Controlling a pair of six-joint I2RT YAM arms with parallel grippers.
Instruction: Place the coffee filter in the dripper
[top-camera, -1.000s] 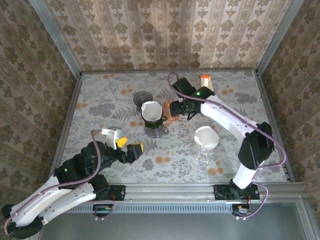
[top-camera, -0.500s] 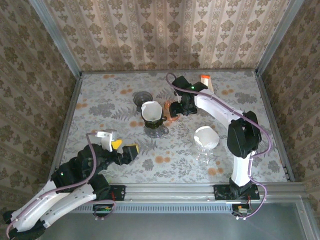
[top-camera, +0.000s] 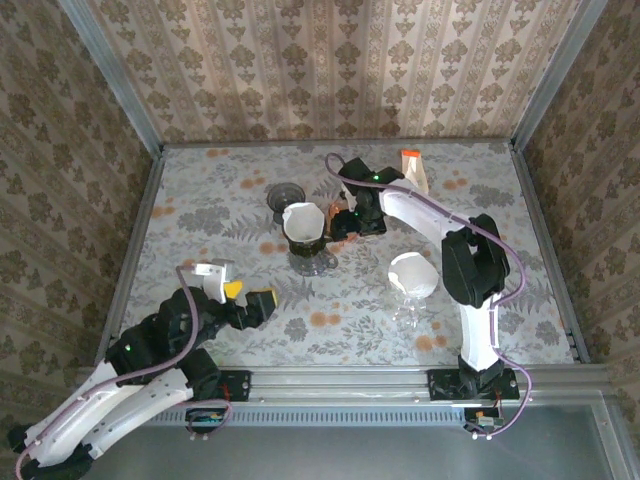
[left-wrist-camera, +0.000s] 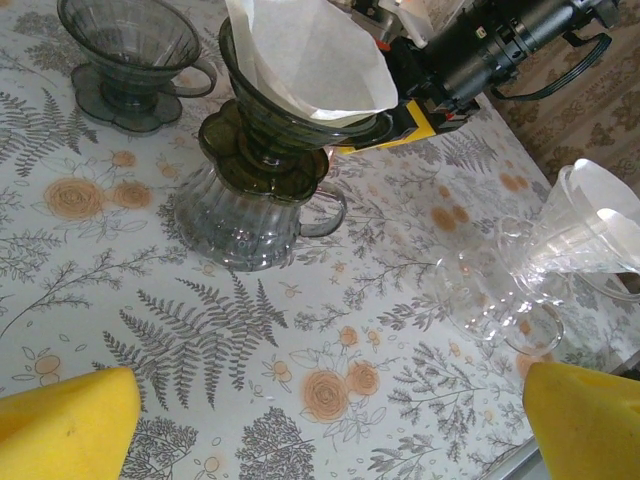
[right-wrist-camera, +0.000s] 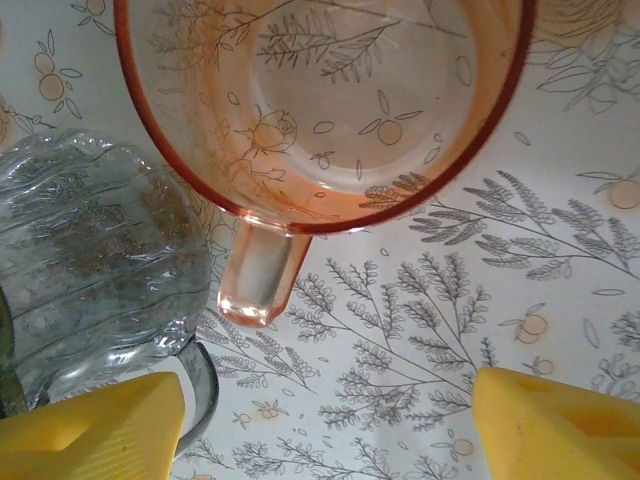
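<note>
The right claw (right-wrist-camera: 330, 420) is open. Its two yellow fingertips (right-wrist-camera: 90, 425) stand far apart, and there is nothing between them but the flowery table (right-wrist-camera: 480, 250). The claw hangs right over a pink glass cup (right-wrist-camera: 320, 100) and looks down into it. The pink cup is empty, and its little handle points toward the claw. Just beside it is a bumpy grey glass jug (right-wrist-camera: 90, 260).

The left claw (left-wrist-camera: 325, 425) is open wide too and holds nothing. It hovers high over the table, left of its middle, well apart from all the glass things.

On top of the grey jug sits a dark dripper (left-wrist-camera: 290, 120). A white coffee filter (left-wrist-camera: 310, 60) is inside it and sticks up above the rim. Behind it and to the left is another dark dripper (left-wrist-camera: 130, 45), the empty one, standing on the table. Off to the right, a clear glass jug (left-wrist-camera: 495, 295) carries a clear dripper with a second white filter (left-wrist-camera: 600, 200) in it.
</note>
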